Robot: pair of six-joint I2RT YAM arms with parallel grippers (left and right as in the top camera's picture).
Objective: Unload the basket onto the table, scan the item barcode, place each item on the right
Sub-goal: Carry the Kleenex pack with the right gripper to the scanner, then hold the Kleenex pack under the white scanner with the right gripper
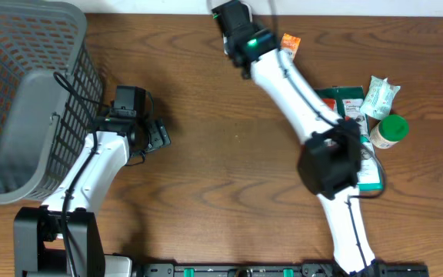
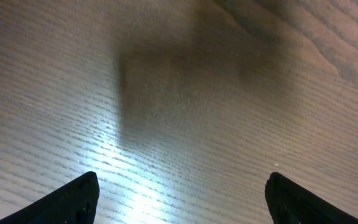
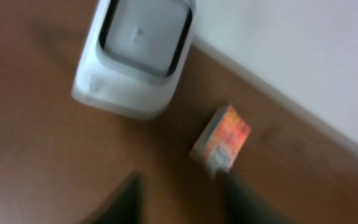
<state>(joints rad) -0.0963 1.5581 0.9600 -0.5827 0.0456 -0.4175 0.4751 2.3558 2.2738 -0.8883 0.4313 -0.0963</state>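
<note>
The item, a small orange box, lies flat on the wooden table just past my right fingertips, near the table's far edge; overhead it shows as the orange box. A white scanner with a grey window stands beyond it to the left. My right gripper is blurred, its fingers apart with nothing between them. At the left, over bare wood, my left gripper is open wide and empty; in the overhead view the left gripper sits beside the basket.
A grey mesh basket fills the left side. At the right lie a green flat pack, a white packet and a green-capped bottle, partly under my right arm. The table's far edge runs close behind the item.
</note>
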